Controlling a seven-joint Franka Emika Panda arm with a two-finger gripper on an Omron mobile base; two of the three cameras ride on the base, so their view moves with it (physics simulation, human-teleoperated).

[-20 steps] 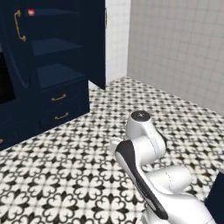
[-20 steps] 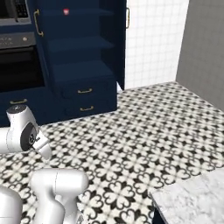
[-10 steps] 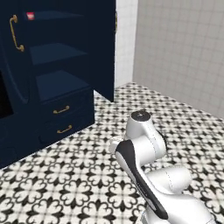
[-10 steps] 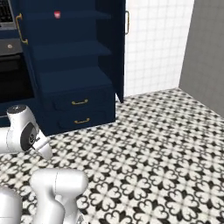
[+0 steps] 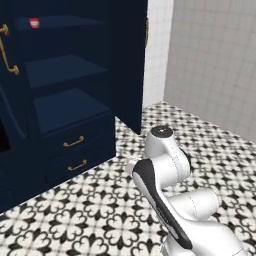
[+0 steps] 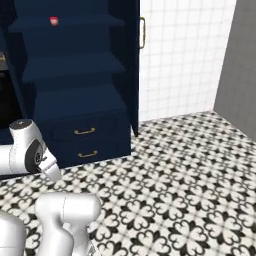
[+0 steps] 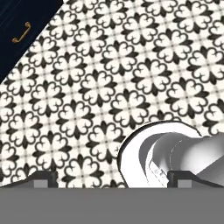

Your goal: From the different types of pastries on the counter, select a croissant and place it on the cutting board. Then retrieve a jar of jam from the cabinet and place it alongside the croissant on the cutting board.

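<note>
Black-and-white patterned floor tiles (image 5: 75, 220) now lead closer to the open dark navy cabinet (image 6: 75, 100), so the base has driven nearer the small red-lidded jam jar (image 6: 53, 20) on its top shelf, while the fingers (image 7: 43, 177) sit well apart, holding nothing.

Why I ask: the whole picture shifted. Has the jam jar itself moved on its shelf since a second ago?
No. The jar of jam sits on the cabinet's top shelf as before; the base drove closer, so the view changed.
</note>
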